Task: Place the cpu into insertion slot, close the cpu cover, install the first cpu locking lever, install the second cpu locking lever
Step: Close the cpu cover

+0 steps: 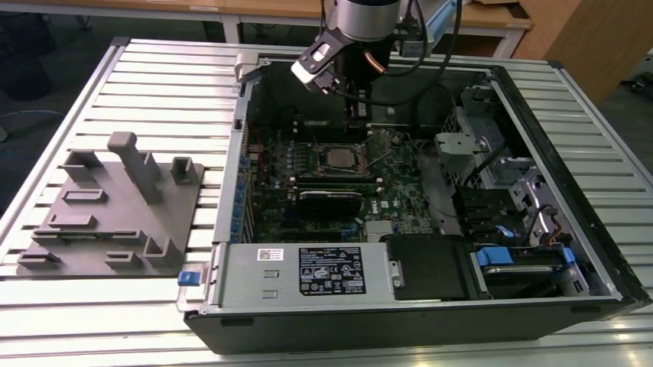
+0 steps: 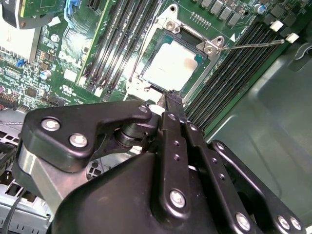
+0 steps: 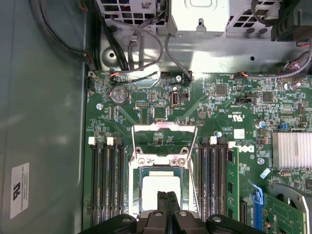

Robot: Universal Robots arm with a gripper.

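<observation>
The cpu (image 3: 158, 187) is a pale silvery square lying in the insertion slot (image 3: 138, 197) on the green board; it also shows as the cpu (image 2: 170, 68) and the cpu (image 1: 342, 158). The cpu cover (image 3: 164, 127), a thin silver frame, stands raised on its hinge at one side of the slot. A thin locking lever (image 2: 248, 45) sticks out free beside the socket. My gripper (image 3: 167, 196) hangs just above the chip's edge, fingers shut together with nothing between them. From the exterior view, the gripper (image 1: 352, 98) is over the case's far part.
The open computer case (image 1: 571, 145) lies on a slatted metal table (image 1: 153, 84). Black memory slots (image 3: 105, 180) flank the socket on both sides. A heatsink (image 3: 291, 148), cables (image 3: 141, 53) and drive bays (image 1: 510, 199) crowd the case. A grey fixture block (image 1: 112, 206) sits at the exterior view's left.
</observation>
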